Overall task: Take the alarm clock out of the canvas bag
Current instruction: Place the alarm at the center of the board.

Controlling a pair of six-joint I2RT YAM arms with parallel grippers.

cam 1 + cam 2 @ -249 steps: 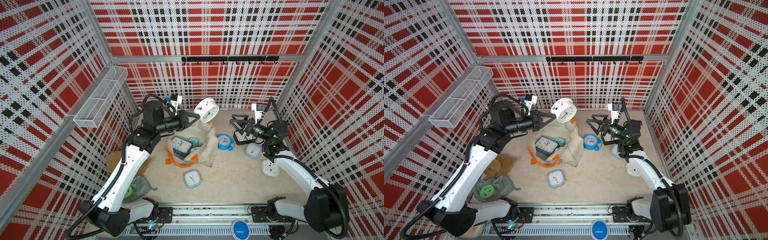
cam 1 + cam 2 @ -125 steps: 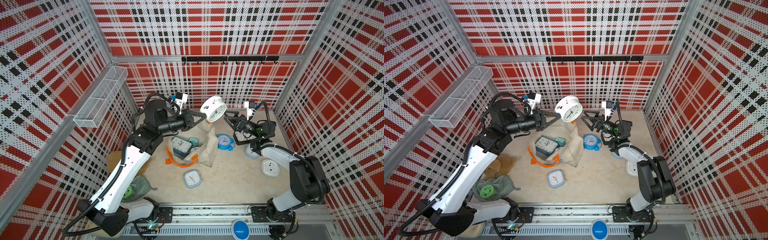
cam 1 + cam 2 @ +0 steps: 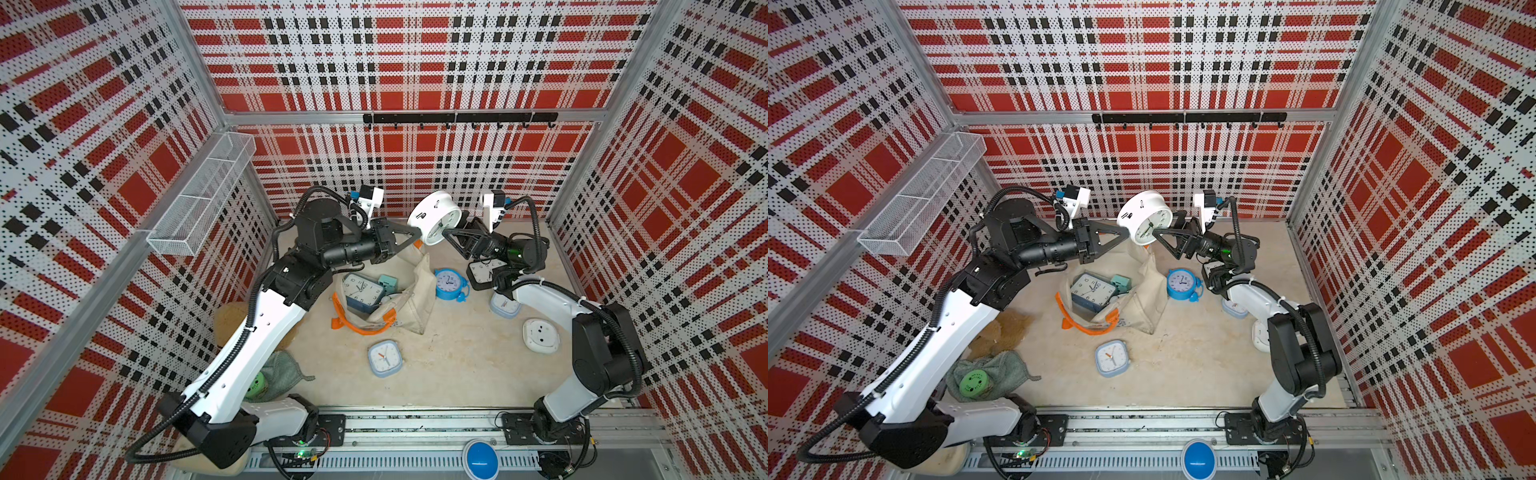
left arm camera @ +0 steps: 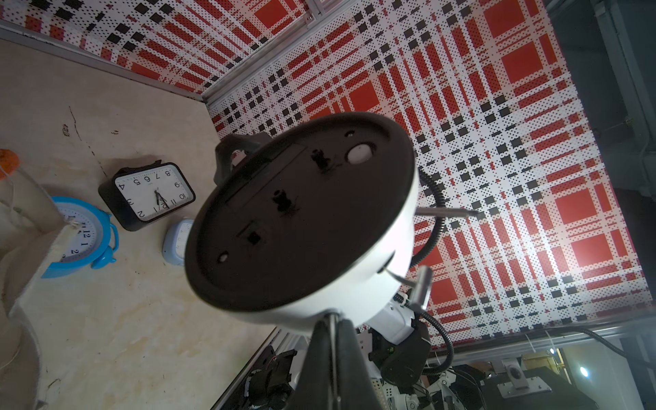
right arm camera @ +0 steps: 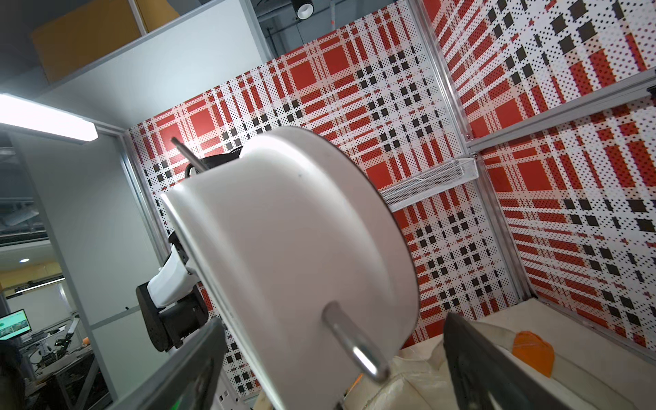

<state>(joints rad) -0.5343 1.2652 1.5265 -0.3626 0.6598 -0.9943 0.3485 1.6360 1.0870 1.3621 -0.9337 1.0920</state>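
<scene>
1. Nearest us, in front of the canvas bag (image 3: 417,301), a pale blue square clock (image 3: 385,358) lies on the table (image 3: 457,374).
2. In the bag's open mouth we see a dark square clock (image 3: 360,291) and a teal clock (image 3: 388,283).
3. Above the bag's far edge, the left tool (image 3: 417,239) is clamped tight on the white alarm clock (image 3: 434,214), lifted clear.
4. The right tool (image 3: 455,226) gapes wide, jaws either side of that clock, gripping nothing.
5. We judge this clock is out of the bag; handover or set-down is left.

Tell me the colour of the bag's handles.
Orange. The handles show best in a top view.
</scene>
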